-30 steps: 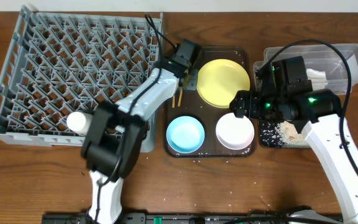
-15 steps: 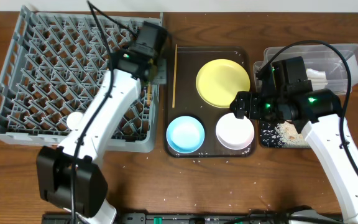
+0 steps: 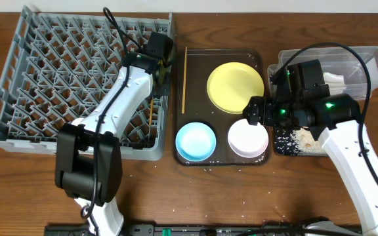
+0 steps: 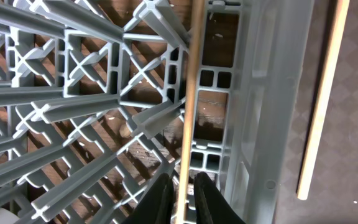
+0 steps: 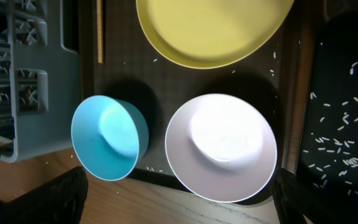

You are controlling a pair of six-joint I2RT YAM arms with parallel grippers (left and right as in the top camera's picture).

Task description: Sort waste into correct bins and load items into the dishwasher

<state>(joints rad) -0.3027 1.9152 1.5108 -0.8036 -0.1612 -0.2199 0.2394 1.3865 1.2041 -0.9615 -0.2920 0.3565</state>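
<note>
Wooden chopstick [image 4: 189,106] lies in the grey rack, below the fingers of the left gripper [image 4: 183,200]. Below the right gripper [image 5: 179,196], spread wide, sits the white bowl [image 5: 221,148].

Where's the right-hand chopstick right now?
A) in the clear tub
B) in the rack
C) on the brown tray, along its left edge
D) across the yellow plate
C: the right-hand chopstick lies along the left edge of the brown tray. The other chopstick lies in the rack, below the left gripper fingers.
</note>
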